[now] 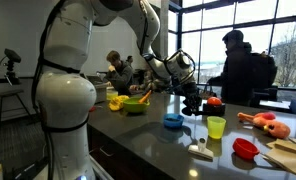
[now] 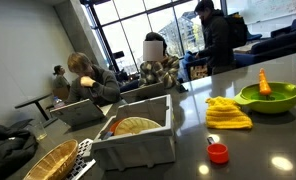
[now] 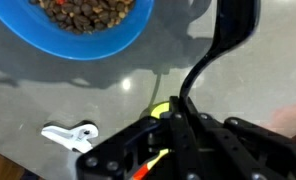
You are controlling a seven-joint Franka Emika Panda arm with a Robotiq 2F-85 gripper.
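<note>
Hanging above the dark counter (image 1: 148,138), the pincer (image 1: 193,98) is showing its jaws pressed together. A slim dark bar is running up and away from it in the wrist view, and I cannot tell whether that is a held tool or the pincer's own fingers.

Lying nearest is the blue bowl (image 3: 98,45), which is holding brown pellets. In the wrist view it is sitting up and to the left of the pincer, apart from it and partly cut off by the frame's top edge. In an exterior view the same bowl (image 1: 173,121) is resting on the counter just beside and below the pincer, on the side toward the green bowl (image 1: 135,104). Being round, it is offering no long axis.

A small white piece (image 3: 70,135) is lying flat on the counter, near the blue bowl but not touching it. Farther out, a yellow-green cup (image 1: 216,127) is standing upright on the pincer's other side, and a red bowl (image 1: 246,148) is sitting beyond that. The green bowl is resting well apart.
</note>
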